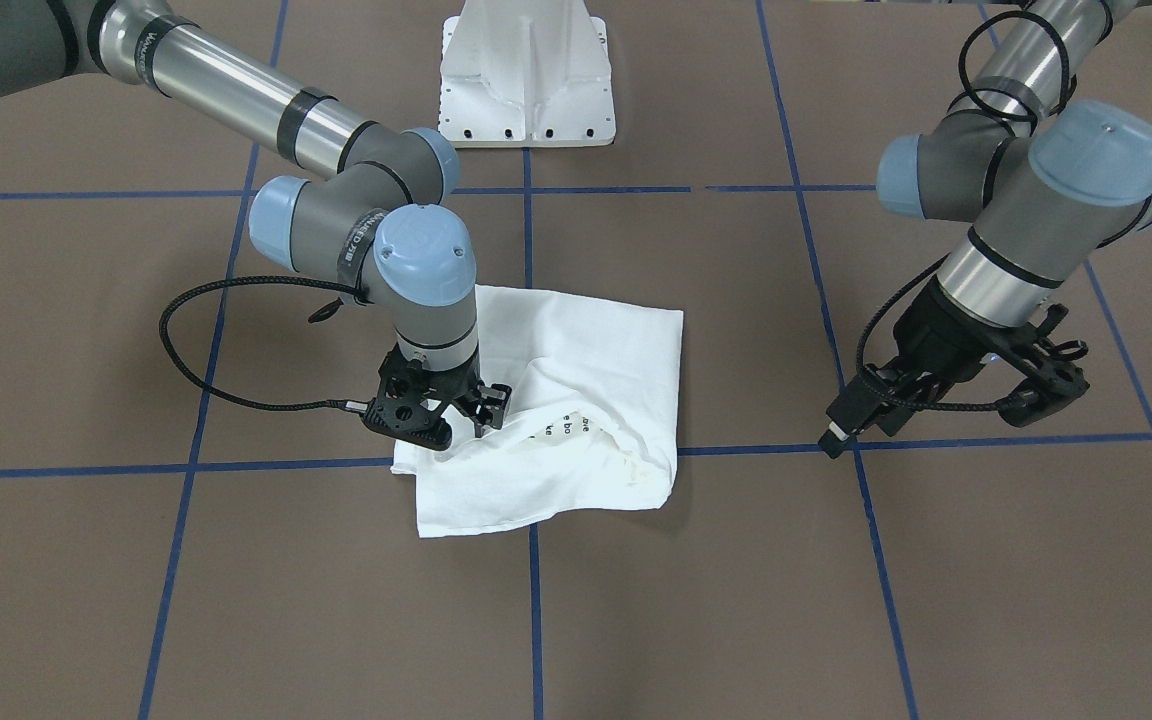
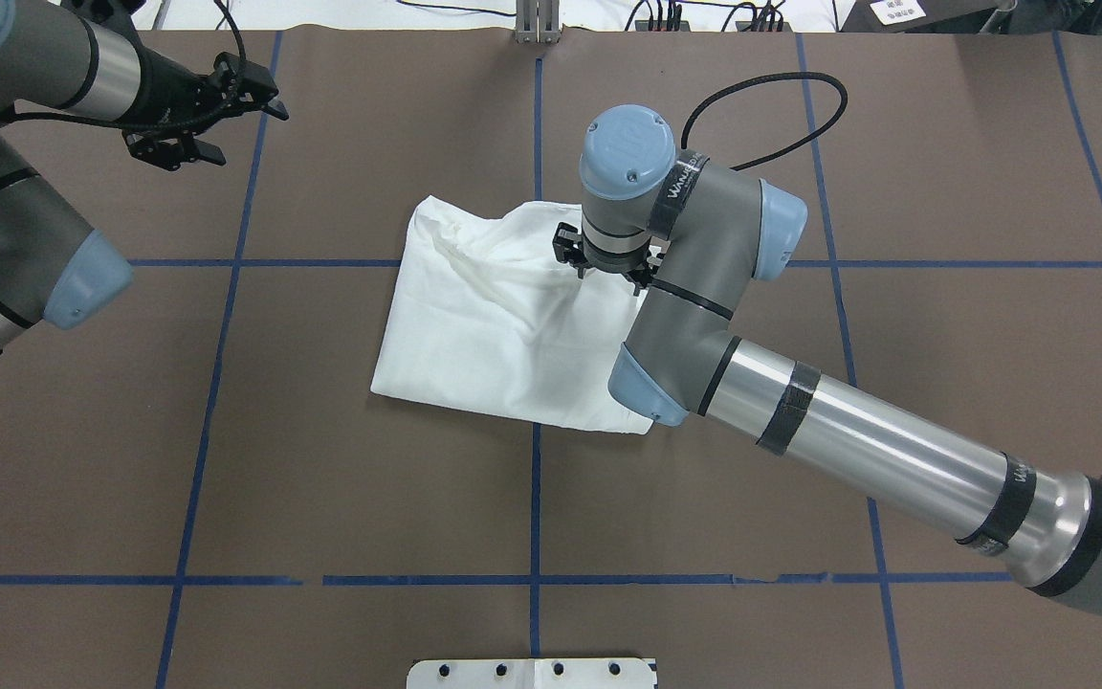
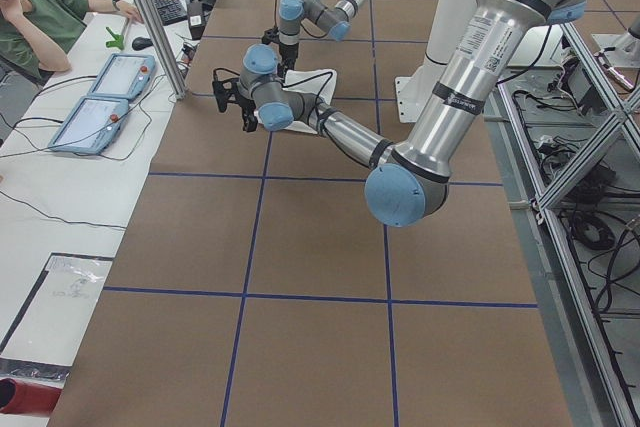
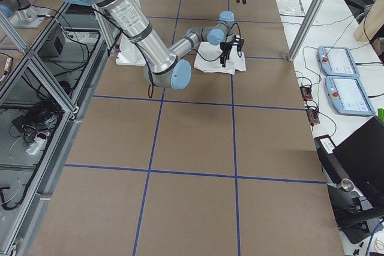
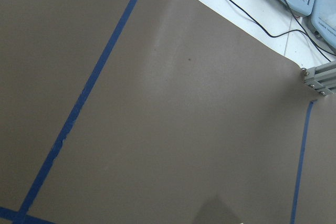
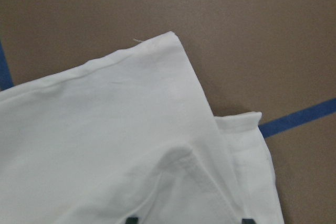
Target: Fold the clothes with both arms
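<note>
The white shirt (image 1: 576,350) lies folded into a rough square in the middle of the brown table; it also shows in the overhead view (image 2: 494,325). A rumpled fold on its front side shows some black print (image 1: 576,425). My right gripper (image 1: 481,410) hovers just above the shirt's corner, open, and nothing is gripped. In the right wrist view its fingertips (image 6: 131,219) stand wide apart over a raised seam of the cloth (image 6: 105,145). My left gripper (image 1: 1046,385) is open and empty above bare table, well away from the shirt, and also shows in the overhead view (image 2: 226,115).
The white pedestal base (image 1: 526,80) stands at the robot's side of the table. Blue tape lines (image 2: 537,498) cross the brown tabletop. A seated operator (image 3: 40,17) and control pendants (image 3: 110,87) are beyond the table's far edge.
</note>
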{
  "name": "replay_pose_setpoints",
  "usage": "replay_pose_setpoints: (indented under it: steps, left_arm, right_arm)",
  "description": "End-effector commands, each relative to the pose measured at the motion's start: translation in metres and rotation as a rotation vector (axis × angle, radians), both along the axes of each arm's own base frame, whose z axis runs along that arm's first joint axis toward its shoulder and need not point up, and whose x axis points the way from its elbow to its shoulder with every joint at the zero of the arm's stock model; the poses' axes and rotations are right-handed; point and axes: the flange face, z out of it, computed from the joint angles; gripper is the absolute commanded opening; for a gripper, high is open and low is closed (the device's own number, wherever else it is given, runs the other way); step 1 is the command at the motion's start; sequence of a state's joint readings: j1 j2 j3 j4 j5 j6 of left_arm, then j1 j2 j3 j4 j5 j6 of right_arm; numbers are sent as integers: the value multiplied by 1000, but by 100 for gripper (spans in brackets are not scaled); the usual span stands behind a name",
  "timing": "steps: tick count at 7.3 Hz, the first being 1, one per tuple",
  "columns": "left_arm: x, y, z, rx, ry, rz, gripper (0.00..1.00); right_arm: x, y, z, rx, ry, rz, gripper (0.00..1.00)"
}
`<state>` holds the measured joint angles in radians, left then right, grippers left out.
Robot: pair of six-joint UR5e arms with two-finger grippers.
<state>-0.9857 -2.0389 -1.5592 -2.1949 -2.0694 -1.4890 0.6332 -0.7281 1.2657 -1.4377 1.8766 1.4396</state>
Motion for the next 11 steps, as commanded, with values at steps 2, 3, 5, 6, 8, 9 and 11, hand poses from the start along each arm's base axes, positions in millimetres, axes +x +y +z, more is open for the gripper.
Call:
replay_pose_setpoints:
  steps: [2, 3, 5, 6, 8, 9, 11]
  left_arm:
    - [1, 0, -1, 2, 2, 0, 99]
    - [2, 0, 0, 1, 3, 0, 99]
    - [3, 1, 0, -2, 4, 0, 99]
    - [3, 1, 0, -2, 4, 0, 99]
    - [3, 0, 0, -3, 3, 0, 99]
    - [3, 0, 0, -3, 3, 0, 99]
    - [3, 0, 1, -4, 2, 0, 99]
  right_arm:
    - [6, -6, 2, -2, 2, 8, 42]
    - [10, -11, 3, 1, 4, 11, 43]
    - [10, -11, 4, 13, 8, -2, 48]
    - [8, -13, 9, 15, 16, -6, 50]
    - [2, -18, 17, 36, -8, -2, 51]
    - [2, -18, 17, 36, -8, -2, 51]
    - [4, -19, 17, 40, -7, -4, 42]
